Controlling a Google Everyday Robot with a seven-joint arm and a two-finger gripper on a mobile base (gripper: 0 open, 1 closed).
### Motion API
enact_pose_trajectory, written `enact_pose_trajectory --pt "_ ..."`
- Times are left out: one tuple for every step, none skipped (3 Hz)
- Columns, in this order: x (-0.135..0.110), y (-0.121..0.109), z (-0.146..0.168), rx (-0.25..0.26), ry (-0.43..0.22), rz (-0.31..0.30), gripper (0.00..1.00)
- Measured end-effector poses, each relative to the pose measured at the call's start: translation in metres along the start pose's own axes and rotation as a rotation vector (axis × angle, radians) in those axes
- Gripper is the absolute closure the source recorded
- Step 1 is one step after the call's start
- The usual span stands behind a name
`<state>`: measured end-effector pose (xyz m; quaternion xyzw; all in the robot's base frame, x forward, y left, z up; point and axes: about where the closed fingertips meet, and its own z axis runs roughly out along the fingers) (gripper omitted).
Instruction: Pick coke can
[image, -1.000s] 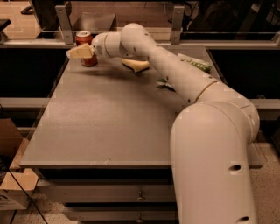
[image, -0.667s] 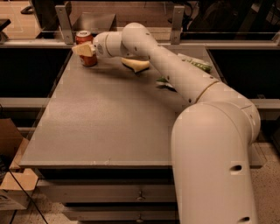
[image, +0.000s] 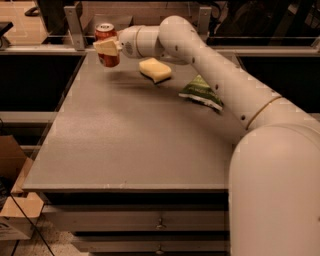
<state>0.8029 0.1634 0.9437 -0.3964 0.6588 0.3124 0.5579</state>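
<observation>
The coke can (image: 106, 36) is red with a silver top and sits at the far left of the grey table (image: 130, 140). My gripper (image: 108, 48) reaches in from the right and is shut on the can's middle. One pale finger (image: 107, 47) crosses the front of the can. The can hangs a little above the table top, with a faint shadow under it. My white arm (image: 215, 80) stretches from the lower right across the table's back.
A yellow sponge (image: 155, 69) lies just right of the can under my arm. A green chip bag (image: 201, 93) lies further right. A metal rail with posts (image: 74, 27) runs behind the table. A cardboard box (image: 12, 200) stands on the floor at the left.
The gripper has risen and shifted slightly right with the can in it. The can has come up off the table.
</observation>
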Motion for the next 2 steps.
enact_pose_trajectory --pt "-0.0574 0.0028 -0.0613 -0.012 -0.033 -0.141 1.0" --pt "-0.0563 0.0101 -0.0623 -0.039 -0.019 -0.154 1.0"
